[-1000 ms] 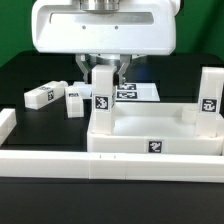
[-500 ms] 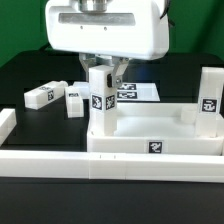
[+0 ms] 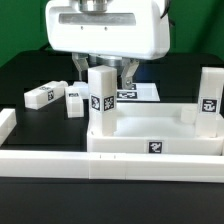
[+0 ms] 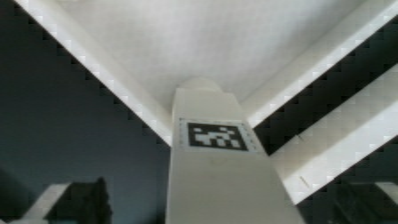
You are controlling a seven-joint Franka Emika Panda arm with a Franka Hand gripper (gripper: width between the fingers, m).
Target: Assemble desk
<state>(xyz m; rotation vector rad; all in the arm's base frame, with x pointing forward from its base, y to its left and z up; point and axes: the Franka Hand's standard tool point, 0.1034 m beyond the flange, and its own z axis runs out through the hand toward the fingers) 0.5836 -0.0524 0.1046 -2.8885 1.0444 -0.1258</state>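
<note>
In the exterior view, I judge the step in hand to be seating a leg [image 3: 100,95] in a corner socket of the tabletop [image 3: 125,140]. The leg stands upright at the near corner on the exterior view's left. The gripper [image 3: 105,73] hangs right over it with its fingers [image 3: 82,68] spread wide, one on each side of the leg's top and clear of it, so I read the hand as released and holding nothing. A second leg [image 3: 207,95] stands at the near corner on the exterior view's right. Two loose legs [image 3: 40,96] lie on the table beyond the tabletop's left edge, and the marker board [image 3: 138,92] lies behind its far edge. The next move, as I see it, calls for staying down at this leg and closing the fingers on it again.

The wrist view looks down the same leg, with its tag facing the camera and the tabletop's walls running away from its corner. Dark shapes flank the leg well apart from it. I take them for the fingers, and neither touches the leg.
</note>
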